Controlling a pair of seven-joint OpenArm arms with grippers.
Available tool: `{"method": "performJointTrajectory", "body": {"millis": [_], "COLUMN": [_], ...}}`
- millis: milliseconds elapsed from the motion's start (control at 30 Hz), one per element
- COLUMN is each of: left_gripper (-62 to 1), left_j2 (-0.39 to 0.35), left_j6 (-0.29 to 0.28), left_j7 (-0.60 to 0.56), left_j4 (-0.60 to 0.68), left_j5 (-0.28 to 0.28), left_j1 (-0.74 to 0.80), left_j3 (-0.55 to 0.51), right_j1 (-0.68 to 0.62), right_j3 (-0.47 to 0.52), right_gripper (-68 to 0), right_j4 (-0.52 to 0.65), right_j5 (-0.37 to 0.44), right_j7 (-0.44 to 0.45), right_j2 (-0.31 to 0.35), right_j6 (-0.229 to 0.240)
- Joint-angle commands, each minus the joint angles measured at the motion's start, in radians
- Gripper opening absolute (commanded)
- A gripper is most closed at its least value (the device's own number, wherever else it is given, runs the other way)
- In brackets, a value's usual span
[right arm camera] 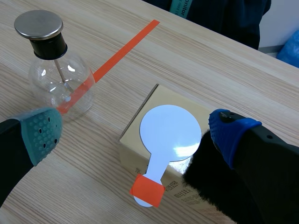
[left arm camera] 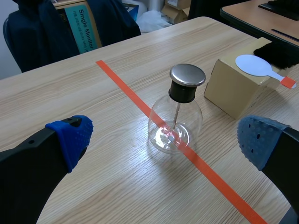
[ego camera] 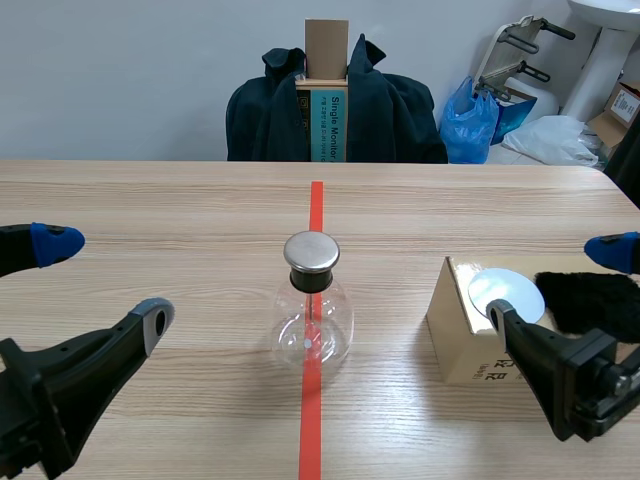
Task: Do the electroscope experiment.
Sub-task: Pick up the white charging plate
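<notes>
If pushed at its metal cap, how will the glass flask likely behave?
The glass flask looks thin and clear, so probably fragile and slippery. Its metal cap sits high on a narrow neck, so a push there may tip it.

The left gripper (ego camera: 103, 282) is raised on its own side, fingers spread wide and holding nothing. The right gripper (ego camera: 556, 284) mirrors it, fingers equally wide apart.

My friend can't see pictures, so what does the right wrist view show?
A white round paddle with an orange-taped handle lies on a cardboard box, beside black fur, between the arm's open fingers. A glass flask with a metal cap stands on the orange tape line.
</notes>
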Motion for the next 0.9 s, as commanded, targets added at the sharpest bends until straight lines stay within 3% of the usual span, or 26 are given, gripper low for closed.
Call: {"method": "performJointTrajectory", "body": {"millis": [0,700,800,867], "left_gripper": [1.4,1.4,1.4,1.4], "left_j2": [0.000,0.000,0.000,0.000], "left_j6": [0.001,0.000,0.000,0.000], "left_j7": [-0.017,-0.018,-0.018,-0.018], "left_j4": [0.018,0.018,0.018,0.018], "left_j5": [0.000,0.001,0.001,0.001], "left_j1": [0.000,-0.001,-0.001,-0.001], "left_j3": [0.002,0.002,0.002,0.002], "right_j1": [0.028,0.028,0.028,0.028], "right_j3": [0.010,0.010,0.014,0.025], "right_gripper": [-2.0,-2.0,-2.0,-2.0], "right_j4": [0.004,0.004,0.005,0.014], "right_j5": [-0.011,-0.014,-0.097,-0.203], "right_j7": [0.043,0.035,0.048,0.086], "right_j2": [-0.005,-0.005,0.000,0.000], "right_j6": [-0.049,-0.049,-0.048,-0.048]}}
